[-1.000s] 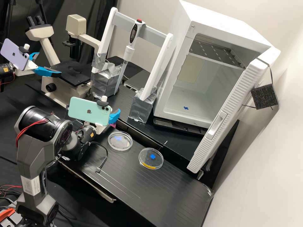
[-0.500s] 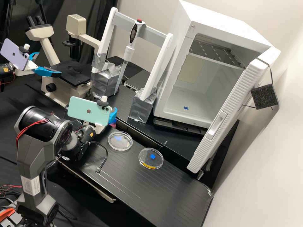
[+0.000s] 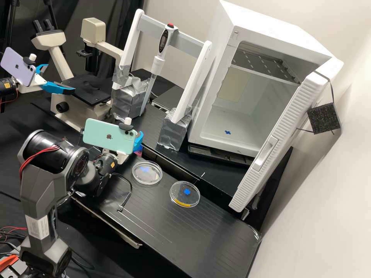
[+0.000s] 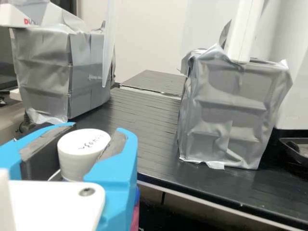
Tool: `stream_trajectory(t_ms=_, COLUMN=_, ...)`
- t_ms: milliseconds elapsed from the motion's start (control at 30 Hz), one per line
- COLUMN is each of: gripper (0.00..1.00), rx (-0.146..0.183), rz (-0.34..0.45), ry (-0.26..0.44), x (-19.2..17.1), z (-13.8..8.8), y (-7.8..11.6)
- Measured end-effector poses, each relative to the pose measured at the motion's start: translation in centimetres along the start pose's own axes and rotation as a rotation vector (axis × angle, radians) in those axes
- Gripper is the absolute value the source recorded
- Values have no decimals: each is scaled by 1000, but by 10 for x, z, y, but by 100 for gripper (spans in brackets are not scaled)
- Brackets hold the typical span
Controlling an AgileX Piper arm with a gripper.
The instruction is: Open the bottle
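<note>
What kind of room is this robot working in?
Most likely a laboratory. A microscope stands towards the back, two clear round dishes lie on the black bench, and a white cabinet stands open beyond them.

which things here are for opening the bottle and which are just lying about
For the job:
- pincer
- white cap, between its fingers
- what looks like the bottle, pink below

Just lying about:
- two clear dishes
- microscope
- open white cabinet

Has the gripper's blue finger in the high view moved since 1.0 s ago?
Yes: the blue finger has shifted slightly away from the silver-taped block beside the open white cabinet.
</note>
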Motion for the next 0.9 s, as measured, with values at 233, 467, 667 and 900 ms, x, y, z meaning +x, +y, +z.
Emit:
stream_trajectory(t_ms=233, gripper=0, rx=14, rz=76, ry=31, x=-8, z=-9, y=20)
stream_trajectory(t_ms=467, gripper=0, rx=21, rz=108, ry=62, x=-19, z=-16, y=27)
stream_trajectory(t_ms=667, gripper=0, rx=39, rz=109, ry=68, x=-43, z=-10, y=27)
stream_trajectory(t_ms=900, gripper=0, rx=51, rz=120, ry=129, x=-77, z=-8, y=22)
